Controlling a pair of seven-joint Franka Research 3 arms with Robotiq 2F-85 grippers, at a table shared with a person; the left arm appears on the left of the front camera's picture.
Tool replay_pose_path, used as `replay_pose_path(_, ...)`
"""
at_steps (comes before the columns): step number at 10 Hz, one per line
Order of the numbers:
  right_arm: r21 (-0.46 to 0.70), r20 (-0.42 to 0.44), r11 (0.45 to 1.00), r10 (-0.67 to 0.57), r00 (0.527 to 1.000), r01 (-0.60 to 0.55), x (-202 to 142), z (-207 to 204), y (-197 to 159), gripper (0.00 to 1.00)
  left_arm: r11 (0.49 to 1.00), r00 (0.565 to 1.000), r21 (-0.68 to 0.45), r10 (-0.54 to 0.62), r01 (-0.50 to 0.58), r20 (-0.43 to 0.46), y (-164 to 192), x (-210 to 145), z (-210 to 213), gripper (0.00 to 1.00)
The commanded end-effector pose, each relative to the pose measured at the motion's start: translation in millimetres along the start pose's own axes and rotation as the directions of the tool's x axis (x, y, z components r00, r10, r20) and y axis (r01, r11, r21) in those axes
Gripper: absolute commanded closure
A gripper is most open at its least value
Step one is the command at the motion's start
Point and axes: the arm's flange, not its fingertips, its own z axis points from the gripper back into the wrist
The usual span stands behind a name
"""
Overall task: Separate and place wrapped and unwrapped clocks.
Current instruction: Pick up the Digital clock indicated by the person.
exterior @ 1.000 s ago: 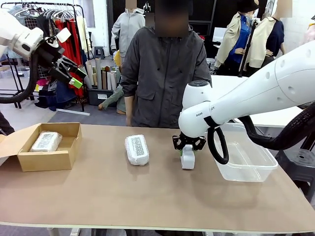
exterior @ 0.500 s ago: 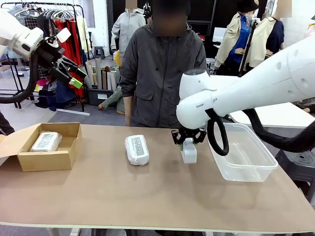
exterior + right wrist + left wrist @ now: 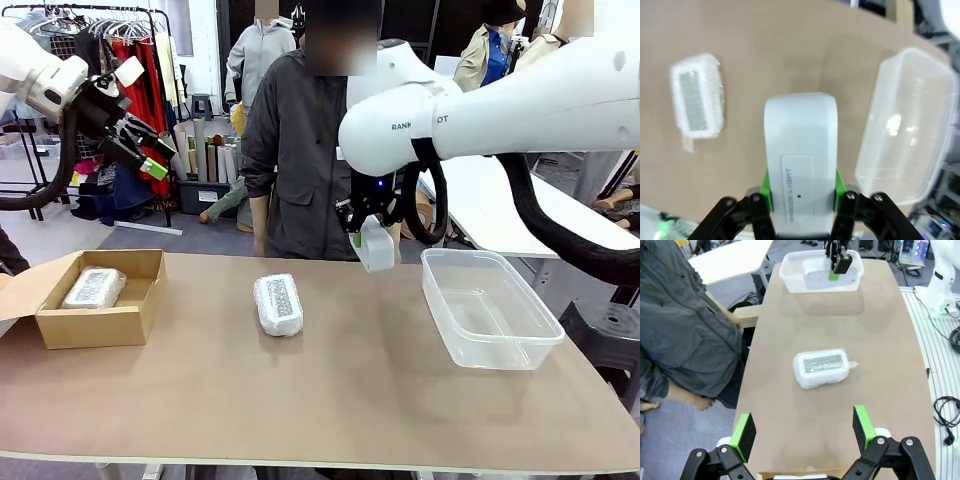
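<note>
I see right tool [image 3: 368,240] pinching bare white clock [image 3: 800,145], held in air above desk [image 3: 300,400], just left of clear tub [image 3: 500,350]. Left tool [image 3: 804,427] spread, empty, raised high at left. One wrapped clock [image 3: 278,304] lying mid-desk, second wrapped clock [image 3: 93,288] inside cardboard box [image 3: 110,325]

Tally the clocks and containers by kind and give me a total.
Wrapped clocks: 2, one on the table, one in the box
Bare clock: 1, held in the right pincer
Box: 1
Tub: 1
Total: 5
</note>
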Motion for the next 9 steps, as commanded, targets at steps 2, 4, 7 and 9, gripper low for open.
replay_pose_path(2, -0.066, -0.003, 0.989, 0.131, 0.991, -0.131, 24, 30, 9, 1.00, 1.000, 1.000, 0.002, 0.001, -0.001, 0.000, -1, 0, 1, 0.00)
replay_pose_path(4, -0.028, 0.022, 0.973, 0.228, 0.973, -0.227, 35, 59, 1, 1.00, 1.000, 1.000, 0.002, 0.001, -0.001, 0.000, -1, 0, 1, 0.00)
replay_pose_path(7, 0.078, 0.035, 0.960, 0.268, 0.963, -0.270, 50, 87, -17, 1.00, 1.000, 1.000, 0.002, 0.001, -0.001, 0.000, -1, 0, 1, 0.00)
replay_pose_path(9, 0.104, 0.060, 0.950, 0.288, 0.956, -0.293, 50, 93, -24, 1.00, 1.000, 1.000, 0.002, 0.001, -0.001, 0.000, -1, 0, 1, 0.00)
